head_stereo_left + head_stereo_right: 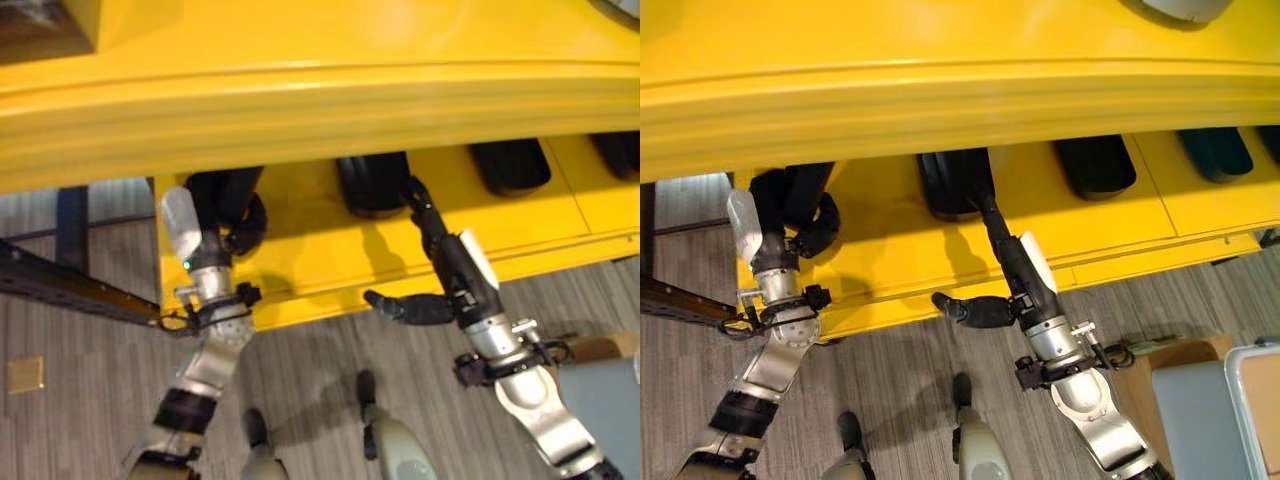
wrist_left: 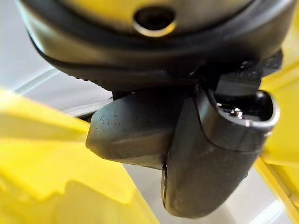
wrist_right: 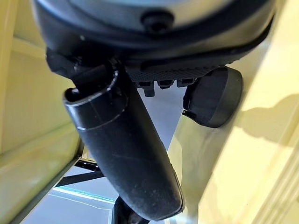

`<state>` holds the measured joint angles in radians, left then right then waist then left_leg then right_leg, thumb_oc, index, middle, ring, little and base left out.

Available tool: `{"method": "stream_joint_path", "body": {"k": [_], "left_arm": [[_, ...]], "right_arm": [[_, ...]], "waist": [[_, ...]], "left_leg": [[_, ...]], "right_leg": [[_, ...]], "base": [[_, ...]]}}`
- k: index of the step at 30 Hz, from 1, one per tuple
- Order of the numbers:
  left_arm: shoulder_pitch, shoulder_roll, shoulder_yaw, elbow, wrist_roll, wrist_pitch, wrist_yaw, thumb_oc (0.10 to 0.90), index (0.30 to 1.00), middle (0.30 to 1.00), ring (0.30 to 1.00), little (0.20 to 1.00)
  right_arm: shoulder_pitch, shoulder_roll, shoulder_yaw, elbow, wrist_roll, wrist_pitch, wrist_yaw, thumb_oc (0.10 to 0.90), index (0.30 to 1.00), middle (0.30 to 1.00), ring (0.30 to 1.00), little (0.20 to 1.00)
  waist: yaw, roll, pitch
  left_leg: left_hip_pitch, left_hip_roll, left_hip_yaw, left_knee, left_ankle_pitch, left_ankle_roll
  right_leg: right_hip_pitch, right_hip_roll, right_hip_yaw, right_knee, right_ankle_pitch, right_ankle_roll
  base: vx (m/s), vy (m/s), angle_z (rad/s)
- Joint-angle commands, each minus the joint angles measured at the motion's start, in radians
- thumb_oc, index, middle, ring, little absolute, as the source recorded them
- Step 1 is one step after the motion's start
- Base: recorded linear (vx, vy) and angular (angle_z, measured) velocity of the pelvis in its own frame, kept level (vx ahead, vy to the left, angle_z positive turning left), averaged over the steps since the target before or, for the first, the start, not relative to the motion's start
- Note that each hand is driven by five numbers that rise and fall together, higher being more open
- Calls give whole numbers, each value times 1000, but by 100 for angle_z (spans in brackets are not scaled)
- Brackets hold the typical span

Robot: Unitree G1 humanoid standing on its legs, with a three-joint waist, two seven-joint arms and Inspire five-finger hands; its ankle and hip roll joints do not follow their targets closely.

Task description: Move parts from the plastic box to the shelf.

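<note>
On the yellow shelf (image 1: 300, 250), dark parts (image 1: 372, 182) are seen seated in a row, one curled round by the left hand (image 1: 235, 225), another touched by the right hand's (image 1: 1025, 275) straight fingers (image 1: 988, 215), presumably for seating.

Right hand (image 3: 140, 60): dark thumb (image 3: 126, 158) extended beside the glossy yellow shelf wall (image 3: 247, 154); the rounded end of a black part lies on the shelf.

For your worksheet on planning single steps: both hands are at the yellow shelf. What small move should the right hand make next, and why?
Probably push the right hand further into the yellow shelf. Its fingers reach to a black part already lying on the shelf, while the thumb sticks out sideways, gripping nothing. The left hand is curled round another black part.
</note>
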<state>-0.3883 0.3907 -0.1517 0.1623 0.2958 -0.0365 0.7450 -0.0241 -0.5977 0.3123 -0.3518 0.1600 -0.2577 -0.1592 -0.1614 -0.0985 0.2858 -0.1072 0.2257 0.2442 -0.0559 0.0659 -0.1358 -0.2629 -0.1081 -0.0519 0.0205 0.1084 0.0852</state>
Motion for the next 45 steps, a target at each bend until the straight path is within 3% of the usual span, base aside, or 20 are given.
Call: {"method": "stream_joint_path", "body": {"k": [1,8,13,21,28,37,45], "left_arm": [[-165,1,26,-26,-44,-71,138,400,300,300,300,300],[-170,-9,110,-1,-110,-62,212,400,300,300,300,300],[-154,-5,117,13,-104,-39,213,400,300,300,300,300],[-49,1,134,41,-111,1,144,400,300,300,300,300],[51,15,140,39,-122,22,57,400,300,300,300,300],[84,30,129,34,-128,50,-8,400,300,300,300,300],[74,41,166,87,-176,64,-19,400,300,300,300,300]], "right_arm": [[-77,-29,-16,-147,-19,-119,-61,900,1000,1000,1000,1000],[-91,-42,13,-155,-27,-118,-58,900,1000,1000,1000,1000],[-90,-50,18,-159,-24,-115,-50,900,1000,1000,1000,1000],[-81,-55,4,-163,-19,-96,-32,900,1000,1000,1000,1000],[-90,-55,-2,-159,-4,-71,-8,900,1000,1000,1000,1000],[-169,-40,16,-158,17,-51,-9,900,1000,1000,1000,1000],[-197,-26,38,-154,28,-37,-7,900,1000,1000,1000,1000]], "waist": [[-8,3,-72],[-11,-22,-64],[-8,-23,-56],[13,-11,-39],[38,14,-32],[64,27,0],[74,34,-7]], "left_leg": [[-8,20,2,68,6,27],[15,31,23,72,-3,22],[16,30,21,73,-3,21],[25,27,10,71,-1,24],[26,22,-6,90,-12,32],[-95,12,-89,299,-101,49],[-172,10,-111,397,-143,50]], "right_leg": [[-77,53,36,213,-135,-21],[-80,71,52,219,-141,-24],[-76,72,49,220,-144,-26],[-56,68,41,218,-149,-31],[-45,58,30,237,-156,-36],[-84,26,7,396,-212,-53],[-135,16,9,475,-235,-61]], "base": [[-3,-38,-14],[20,-29,-10],[4,-5,-2],[0,0,0],[-11,-2,3],[-70,-28,15],[-60,-12,9]]}}
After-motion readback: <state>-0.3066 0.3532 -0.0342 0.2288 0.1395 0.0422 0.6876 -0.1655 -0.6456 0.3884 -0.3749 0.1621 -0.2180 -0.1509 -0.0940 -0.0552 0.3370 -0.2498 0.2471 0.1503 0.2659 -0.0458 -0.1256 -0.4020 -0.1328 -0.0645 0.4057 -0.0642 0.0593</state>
